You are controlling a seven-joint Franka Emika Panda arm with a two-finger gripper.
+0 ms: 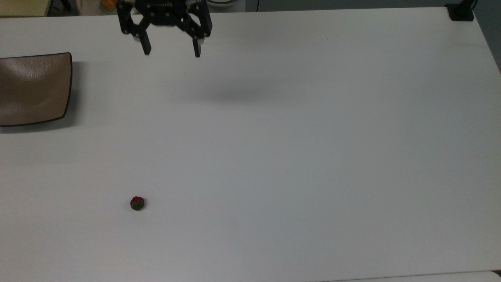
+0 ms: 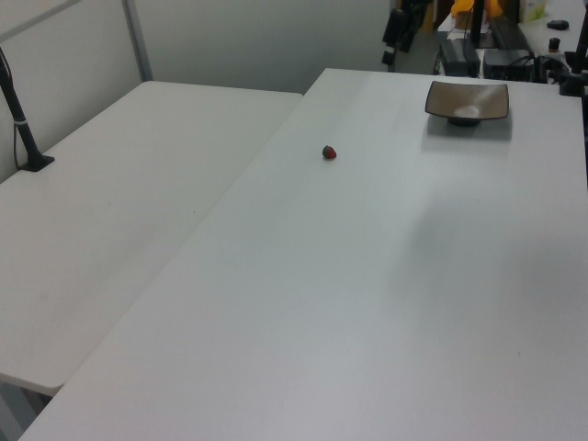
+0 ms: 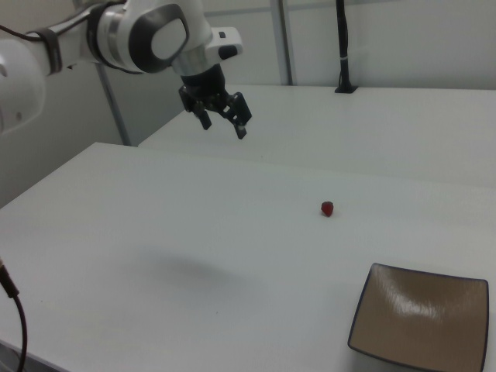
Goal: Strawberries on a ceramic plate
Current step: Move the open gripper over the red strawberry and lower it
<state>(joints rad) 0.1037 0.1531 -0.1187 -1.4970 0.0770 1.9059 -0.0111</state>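
A tiny red and green strawberry (image 1: 137, 203) lies alone on the white table, near the front left in the top view; I also see the strawberry (image 2: 329, 152) in the left view and the strawberry (image 3: 328, 208) in the right view. The tan-brown square ceramic plate (image 1: 33, 91) sits at the top view's left edge, with nothing on it; the plate (image 3: 422, 320) (image 2: 467, 100) stands well apart from the fruit. My gripper (image 1: 172, 52) (image 3: 223, 125) hangs open high above the table's far side, holding nothing, far from both.
The white table (image 1: 297, 149) spreads wide around the fruit. A second white table (image 2: 110, 230) adjoins it on the left view's left, with a black post (image 2: 23, 129) on it. A black mount (image 1: 461, 11) sits at the top view's far right corner.
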